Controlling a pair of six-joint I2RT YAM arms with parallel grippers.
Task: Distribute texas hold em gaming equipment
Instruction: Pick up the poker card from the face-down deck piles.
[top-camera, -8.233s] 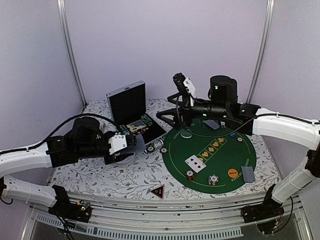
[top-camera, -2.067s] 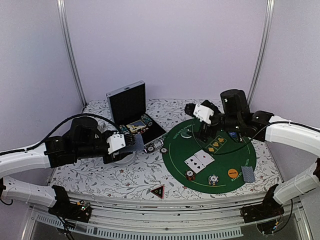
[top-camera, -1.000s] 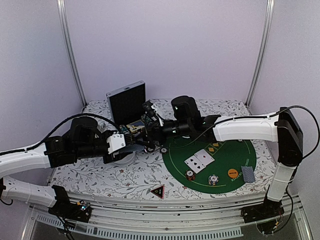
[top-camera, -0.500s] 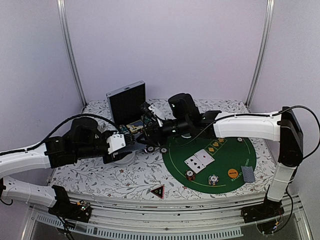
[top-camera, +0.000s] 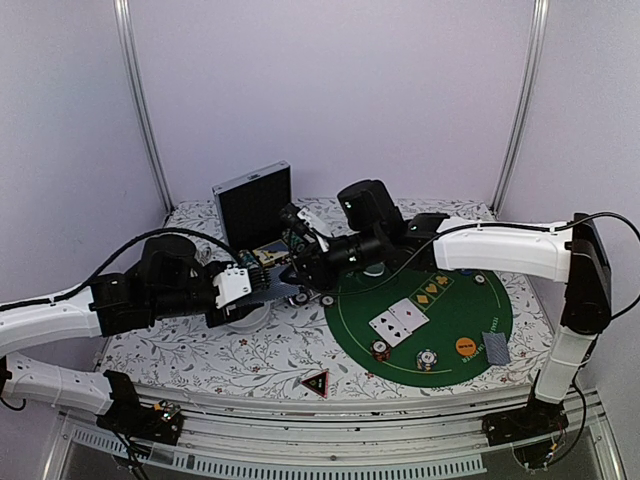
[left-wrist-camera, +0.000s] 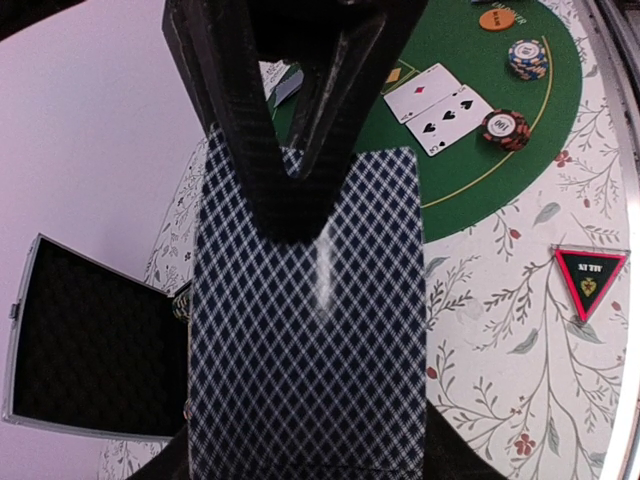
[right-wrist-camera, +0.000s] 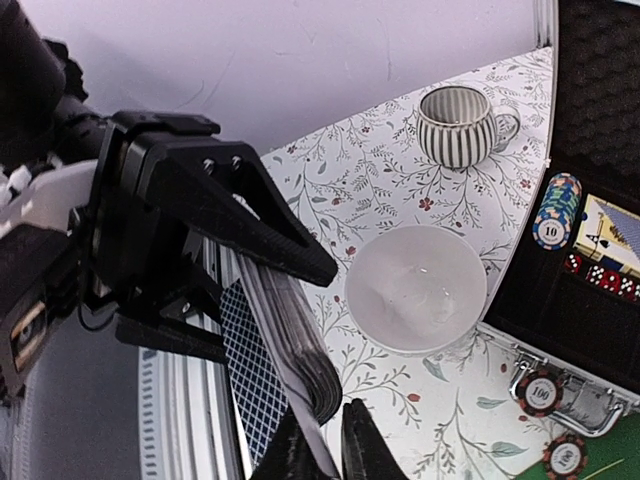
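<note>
Your right gripper (right-wrist-camera: 322, 445) is nearly pressed together on the top card (right-wrist-camera: 305, 405) of the deck (left-wrist-camera: 310, 380), which the left gripper (right-wrist-camera: 275, 315) clamps near the white bowl (right-wrist-camera: 415, 290); with only two face-up cards (top-camera: 398, 320), chips (top-camera: 428, 358) and face-down cards (top-camera: 495, 347) on the green mat (top-camera: 470, 300), much dealing likely remains.

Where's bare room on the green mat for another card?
Free: mat centre-right, between face-up cards and face-down card. Also cloth left of the triangle. Crowded: mat's near edge (chips, orange disc) and its far-left edge, under the right arm.
</note>
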